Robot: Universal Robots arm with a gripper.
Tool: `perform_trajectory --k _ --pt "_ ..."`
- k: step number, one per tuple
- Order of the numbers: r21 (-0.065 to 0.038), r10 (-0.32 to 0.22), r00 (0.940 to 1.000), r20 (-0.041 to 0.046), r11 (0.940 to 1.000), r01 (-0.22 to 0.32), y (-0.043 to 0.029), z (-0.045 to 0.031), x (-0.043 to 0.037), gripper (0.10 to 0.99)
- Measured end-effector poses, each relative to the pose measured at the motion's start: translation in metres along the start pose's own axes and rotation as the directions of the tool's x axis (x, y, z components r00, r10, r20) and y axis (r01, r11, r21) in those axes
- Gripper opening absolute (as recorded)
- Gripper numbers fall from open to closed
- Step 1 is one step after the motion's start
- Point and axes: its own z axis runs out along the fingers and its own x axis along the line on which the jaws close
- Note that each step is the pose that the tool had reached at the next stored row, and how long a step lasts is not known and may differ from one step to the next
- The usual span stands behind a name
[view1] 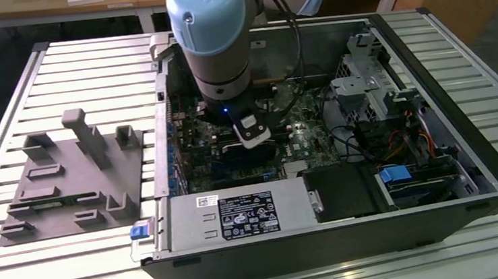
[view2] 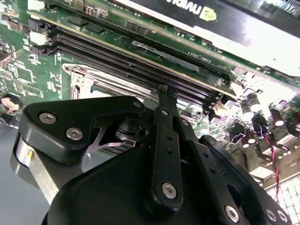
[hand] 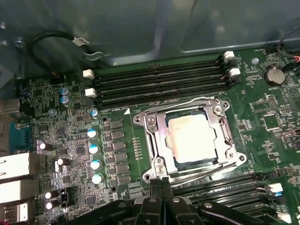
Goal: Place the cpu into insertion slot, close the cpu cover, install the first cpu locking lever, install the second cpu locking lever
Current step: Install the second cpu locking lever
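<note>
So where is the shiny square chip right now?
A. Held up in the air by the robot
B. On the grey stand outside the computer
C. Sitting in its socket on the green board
C: in the first wrist view the cpu lies in the insertion slot, framed by the cpu cover.

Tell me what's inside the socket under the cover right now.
The cpu sits in the insertion slot, its silver top showing through the window of the closed cpu cover. The cover's frame hides the chip's edges, and the contacts beneath it are covered.
</note>
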Motion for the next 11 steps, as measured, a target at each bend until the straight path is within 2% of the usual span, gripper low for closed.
perform_trajectory --k 7,11 --pt "-0.019 0.002 1.0000 -0.0035 0.9998 -0.002 0.0000 0.0019 0.0013 0.102" --pt "-0.023 0.003 1.0000 -0.0043 0.9997 -0.003 0.0004 0.0034 0.0023 0.102"
